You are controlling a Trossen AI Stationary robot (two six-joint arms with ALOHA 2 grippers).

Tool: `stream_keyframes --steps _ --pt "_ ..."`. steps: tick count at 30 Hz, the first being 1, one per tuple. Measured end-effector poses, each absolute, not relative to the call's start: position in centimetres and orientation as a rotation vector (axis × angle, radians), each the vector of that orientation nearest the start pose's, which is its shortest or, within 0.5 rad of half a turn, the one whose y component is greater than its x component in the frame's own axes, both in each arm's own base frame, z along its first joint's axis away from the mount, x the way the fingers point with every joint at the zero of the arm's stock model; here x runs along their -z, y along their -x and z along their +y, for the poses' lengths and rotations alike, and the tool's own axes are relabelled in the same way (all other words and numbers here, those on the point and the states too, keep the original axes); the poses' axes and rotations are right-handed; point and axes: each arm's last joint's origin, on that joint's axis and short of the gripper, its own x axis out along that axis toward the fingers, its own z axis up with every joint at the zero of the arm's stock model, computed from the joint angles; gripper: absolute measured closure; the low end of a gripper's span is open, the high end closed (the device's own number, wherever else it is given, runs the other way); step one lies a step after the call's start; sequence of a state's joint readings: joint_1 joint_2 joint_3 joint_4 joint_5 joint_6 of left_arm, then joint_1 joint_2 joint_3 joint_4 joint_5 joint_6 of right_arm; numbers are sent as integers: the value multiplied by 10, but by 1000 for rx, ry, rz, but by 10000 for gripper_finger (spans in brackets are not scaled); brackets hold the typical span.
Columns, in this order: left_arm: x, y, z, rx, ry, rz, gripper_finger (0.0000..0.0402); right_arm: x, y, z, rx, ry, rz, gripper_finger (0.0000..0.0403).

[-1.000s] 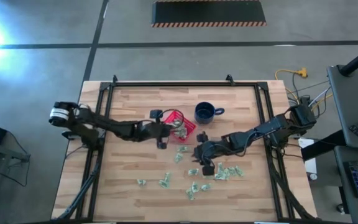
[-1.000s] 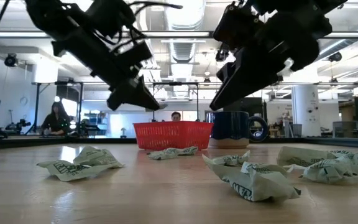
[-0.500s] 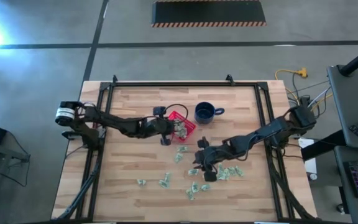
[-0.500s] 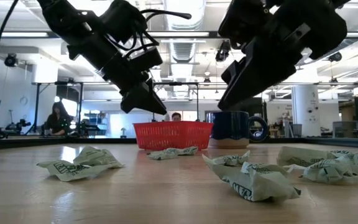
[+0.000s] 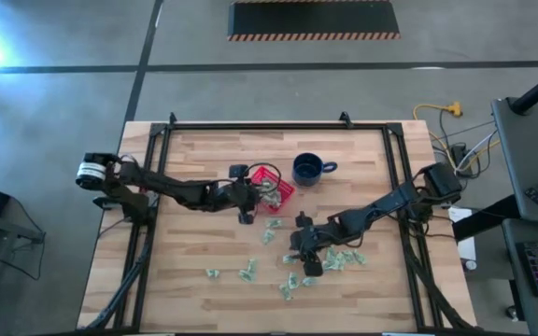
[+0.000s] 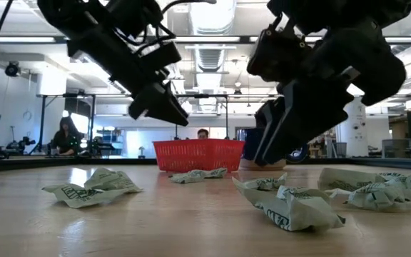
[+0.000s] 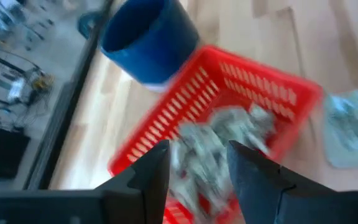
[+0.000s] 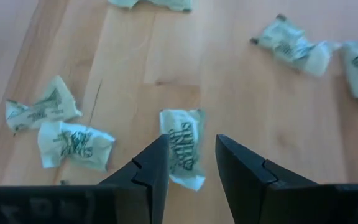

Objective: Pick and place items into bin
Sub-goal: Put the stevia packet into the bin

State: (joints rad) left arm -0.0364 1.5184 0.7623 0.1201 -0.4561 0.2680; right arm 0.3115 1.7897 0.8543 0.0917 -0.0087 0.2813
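In the left wrist view, blurred items (image 7: pixel 219 140) half-fill the bin (image 7: pixel 272 93).

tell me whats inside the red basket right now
The red basket holds several crinkled green-and-white wrapped pieces, seen between the left end effector fingers, which are apart above it. Its near part is covered by those fingers, so an exact count is not possible.

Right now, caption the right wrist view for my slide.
Right gripper, jaws open, poised over a wrapped piece on the wooden table.
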Motion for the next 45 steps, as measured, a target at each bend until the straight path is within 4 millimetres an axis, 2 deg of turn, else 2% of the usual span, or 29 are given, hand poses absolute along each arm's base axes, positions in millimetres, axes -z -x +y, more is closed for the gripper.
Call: stream_keyframes --steps 16,29,33,38,45 --pt "-209 -265 -24 -287 -268 707 257 -123 -317 104 -196 -132 915 322" --pt "-219 -252 -33 -255 -241 650 257 -107 -319 104 -136 -100 940 294" --pt "-219 -252 -35 -251 -241 650 257 -108 -319 104 -136 -94 942 319" --pt "-218 -251 -39 -241 -224 646 257 -109 -318 106 -168 -42 930 383" --pt "-213 -245 -51 -181 -229 692 257 -116 -316 104 -151 5 915 394"
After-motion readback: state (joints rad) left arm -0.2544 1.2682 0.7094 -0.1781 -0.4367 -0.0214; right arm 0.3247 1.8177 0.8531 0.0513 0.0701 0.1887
